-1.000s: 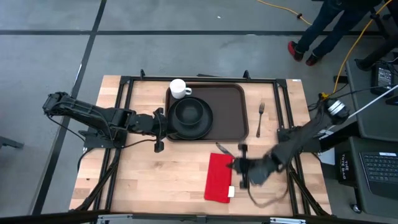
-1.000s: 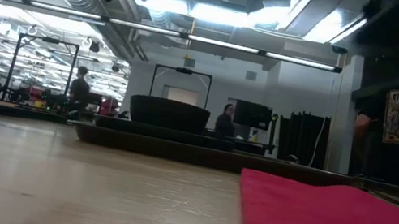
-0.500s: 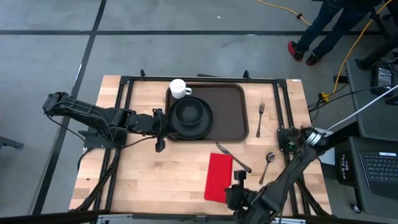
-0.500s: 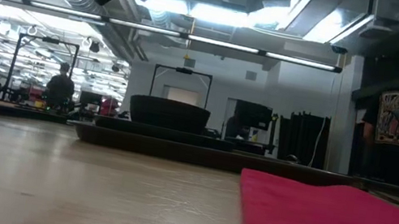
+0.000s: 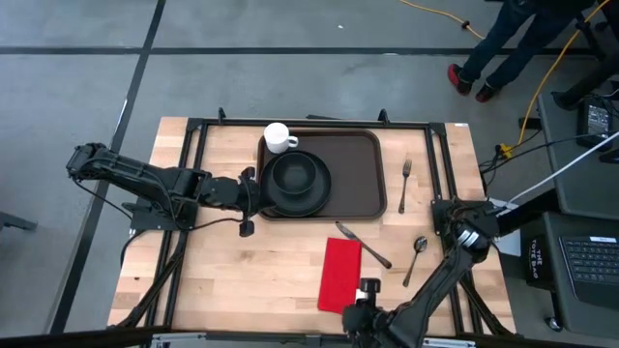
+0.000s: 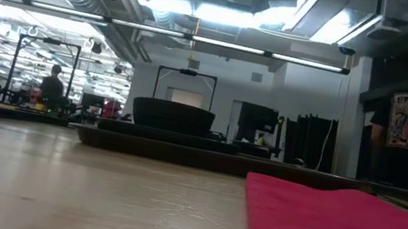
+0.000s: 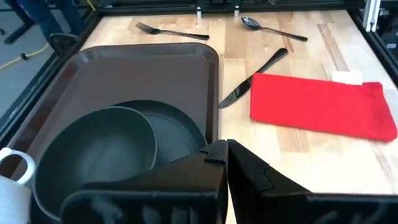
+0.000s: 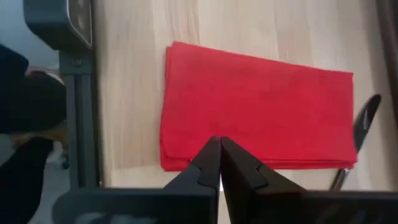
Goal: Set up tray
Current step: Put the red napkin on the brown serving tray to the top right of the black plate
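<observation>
Left tool [image 7: 225,152] sits closed at the tray [image 5: 358,174], right tool [image 8: 219,152] (closed, 0 held) likely grabs the napkin [image 5: 339,275] next.

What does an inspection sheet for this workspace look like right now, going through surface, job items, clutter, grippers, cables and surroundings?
Surface: wooden table, black frame rails.
Job's things: tray holding plate and bowl; mug at its far left corner.
Clutter: napkin, knife, spoon, fork on the table, off the tray.
Grippers: left gripper shut at the tray's left edge; right gripper shut, at the napkin's near end.
Cables: yellow cord on the floor.
Surroundings: person's legs, laptop.
</observation>
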